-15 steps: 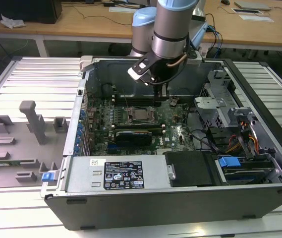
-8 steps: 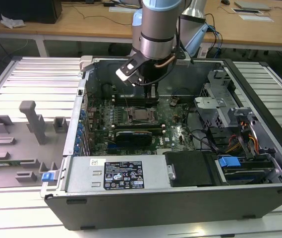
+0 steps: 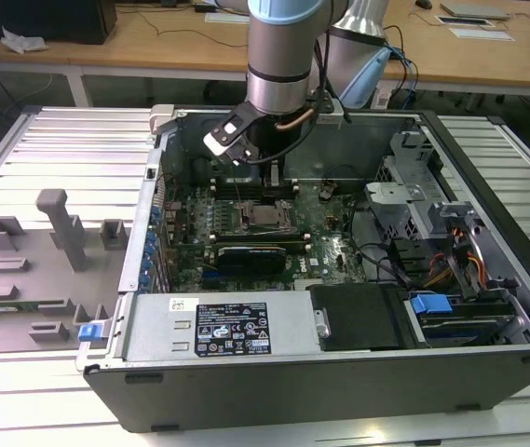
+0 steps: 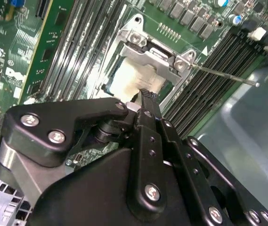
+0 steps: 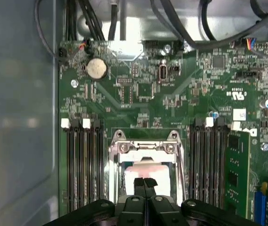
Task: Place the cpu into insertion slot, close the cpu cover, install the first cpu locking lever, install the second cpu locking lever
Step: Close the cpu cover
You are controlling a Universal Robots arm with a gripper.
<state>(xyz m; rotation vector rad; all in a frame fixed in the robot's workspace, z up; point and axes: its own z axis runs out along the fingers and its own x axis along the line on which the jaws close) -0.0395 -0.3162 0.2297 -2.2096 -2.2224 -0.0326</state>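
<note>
Big grey arm (image 3: 283, 56) reaching down into an open computer box (image 3: 339, 400), as seen in the exterior view. Coming in from 12 o'clock, with the slot (image 3: 266, 220) right under it, near the middle of the green board (image 3: 334, 233). Off at 9 o'clock from the box, on the exterior view's left, a grey holder (image 3: 64, 233) standing on the slatted table (image 3: 69, 140).

In the first wrist view, black gripper (image 5: 144, 183) low over the slot. Fingers (image 5: 139, 184) pressed tight together, no gap, nothing between them. Just past the tips, the chip (image 5: 145, 170): pale, shiny, lying flat inside the slot. Around the chip, the cover (image 5: 143, 148), a thin silver frame with a big square window. Hard to tell whether pushed all the way down. Long dark memory rows (image 5: 84, 165) on both sides of the slot, and a round silver battery (image 5: 96, 68) farther off on the board.

In the second wrist view, tight-shut fingers pointing at the pale chip, tips very near it. Touching or not, cannot tell. From one corner of the cover, a thin metal lever (image 4: 223, 75) sticking out across the memory rows, far end free.
</note>
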